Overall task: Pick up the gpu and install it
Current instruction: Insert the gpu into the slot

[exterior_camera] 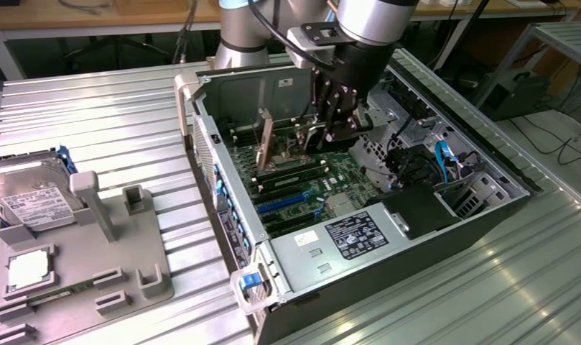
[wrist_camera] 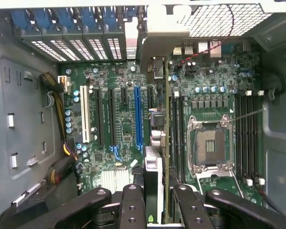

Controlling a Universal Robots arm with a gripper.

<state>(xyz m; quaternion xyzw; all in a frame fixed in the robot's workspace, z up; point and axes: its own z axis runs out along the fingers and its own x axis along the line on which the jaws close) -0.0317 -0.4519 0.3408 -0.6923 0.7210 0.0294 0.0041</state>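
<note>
The gpu (wrist_camera: 154,179) stands on edge inside the open computer case (exterior_camera: 223,165), its silver bracket (wrist_camera: 164,28) toward the case's rear slot openings. It hangs over the motherboard (wrist_camera: 124,129) between the blue expansion slot (wrist_camera: 138,114) and the memory slots. I cannot tell whether its lower edge is in a slot. My gripper (wrist_camera: 157,210) reaches down into the case and is shut on the card's end away from the bracket, one black finger (wrist_camera: 132,205) on each side. In the exterior view my gripper (exterior_camera: 330,133) is over the board's middle, with the gpu (exterior_camera: 288,149) running toward that view's left.
An empty processor socket (wrist_camera: 209,145) lies beside the card. Case walls, a drive cage and cables (exterior_camera: 444,169) close in around the arm. The power supply (exterior_camera: 352,237) fills the case's near end. Outside, a grey fixture (exterior_camera: 80,287) carries a hard drive (exterior_camera: 26,198) and a square chip (exterior_camera: 26,269).
</note>
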